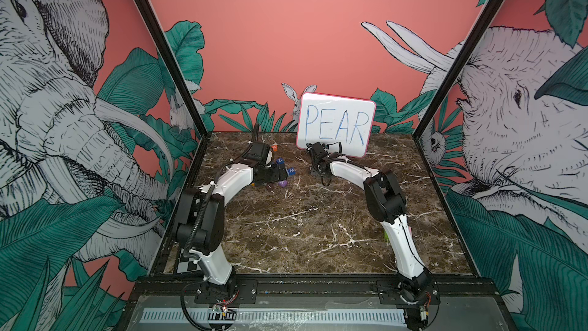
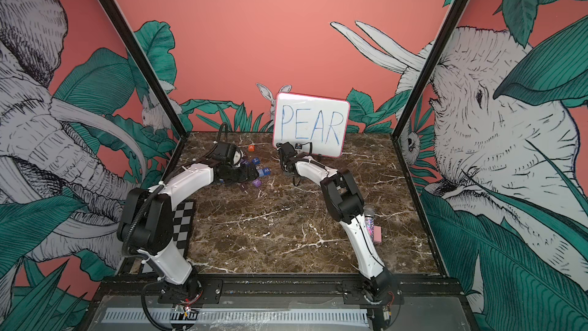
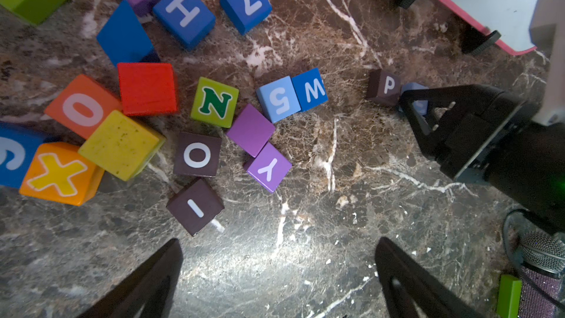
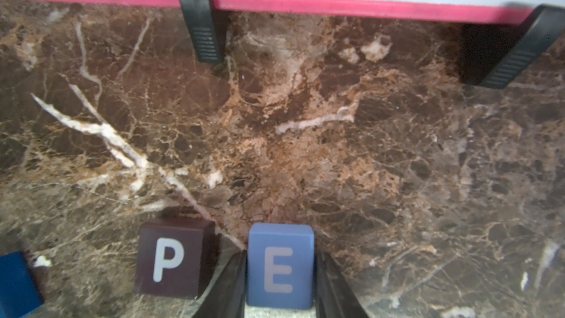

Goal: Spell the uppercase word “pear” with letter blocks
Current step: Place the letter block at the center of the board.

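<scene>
Marbled brown worktop (image 1: 302, 224) fills the cell, with a jungle mural on every wall. I start at the right gripper (image 4: 279, 253). Its jaws stand close on either side of the blue E block (image 4: 279, 267), which looks to be sitting on the stone. Whether they are pinching it or have a sliver of slack, I cannot tell.

At the E's 9 o'clock, across a narrow gap, stands the maroon P block (image 4: 172, 260), letter up and square with its neighbour. I judge two letters of four laid.

At 12 o'clock from the pair leans the whiteboard (image 1: 335, 122) with PEAR written on it (reference only, not part of the word).

Out at 9 o'clock the left gripper (image 3: 278, 243) hangs spread wide over bare stone, holding nothing, at the edge of the loose pile of blocks (image 3: 197, 154). The orange A block (image 2: 251, 147) lies apart from that heap, at about 10 o'clock from the pair, near the back wall.

I can find no R face up. A red block (image 3: 146, 88) shows a blank face and may or may not be it.

The A and R are left to place at the E's 3 o'clock.
</scene>
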You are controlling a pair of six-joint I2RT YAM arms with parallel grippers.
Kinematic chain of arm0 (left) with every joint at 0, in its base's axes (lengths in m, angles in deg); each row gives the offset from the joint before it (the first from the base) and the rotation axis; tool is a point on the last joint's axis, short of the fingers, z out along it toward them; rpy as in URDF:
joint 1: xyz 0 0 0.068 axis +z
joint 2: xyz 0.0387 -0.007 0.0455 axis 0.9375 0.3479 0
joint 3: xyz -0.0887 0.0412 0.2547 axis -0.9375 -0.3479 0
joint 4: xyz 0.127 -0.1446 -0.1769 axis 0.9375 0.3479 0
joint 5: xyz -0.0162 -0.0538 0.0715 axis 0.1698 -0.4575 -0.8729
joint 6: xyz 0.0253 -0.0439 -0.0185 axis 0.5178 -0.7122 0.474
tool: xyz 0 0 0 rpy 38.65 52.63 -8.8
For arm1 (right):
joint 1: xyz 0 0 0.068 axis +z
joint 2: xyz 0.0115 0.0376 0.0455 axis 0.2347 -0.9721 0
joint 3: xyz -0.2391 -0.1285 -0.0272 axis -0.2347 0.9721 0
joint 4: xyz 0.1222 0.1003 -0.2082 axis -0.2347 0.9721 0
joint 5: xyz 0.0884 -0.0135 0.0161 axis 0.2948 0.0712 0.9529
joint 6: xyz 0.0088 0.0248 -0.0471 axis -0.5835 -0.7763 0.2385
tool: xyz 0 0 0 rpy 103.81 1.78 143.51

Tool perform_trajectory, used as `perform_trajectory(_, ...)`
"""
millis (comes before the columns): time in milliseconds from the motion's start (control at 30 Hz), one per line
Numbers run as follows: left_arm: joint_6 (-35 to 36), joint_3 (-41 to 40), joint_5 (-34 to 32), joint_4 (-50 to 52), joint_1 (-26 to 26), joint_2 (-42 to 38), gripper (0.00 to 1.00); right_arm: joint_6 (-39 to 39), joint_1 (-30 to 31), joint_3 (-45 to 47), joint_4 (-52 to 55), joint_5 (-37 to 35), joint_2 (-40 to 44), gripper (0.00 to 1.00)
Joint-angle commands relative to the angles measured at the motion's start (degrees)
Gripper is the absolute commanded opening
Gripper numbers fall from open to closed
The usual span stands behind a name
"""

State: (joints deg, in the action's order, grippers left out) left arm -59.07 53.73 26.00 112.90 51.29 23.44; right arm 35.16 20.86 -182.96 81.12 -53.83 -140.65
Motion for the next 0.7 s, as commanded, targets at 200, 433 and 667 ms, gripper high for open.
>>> perform_trajectory(200, -0.56, 0.96, -0.92, 0.88, -0.02, -2.37, 0.99, -0.51, -0.15, 0.06, 0.21, 0.11, 3.22, 0.45)
perform_trajectory(433, -1.57, 0.46, -0.23, 1.24, -0.02, -4.35, 0.99, 0.93, -0.04, 3.84, -2.49, 2.68, 8.30, 0.52)
perform_trajectory(667, 0.30, 0.69, -3.37, 4.68, 3.18, -6.61, 0.99, 11.30, 0.10, 15.41, -12.41, 8.67, 16.24, 0.79)
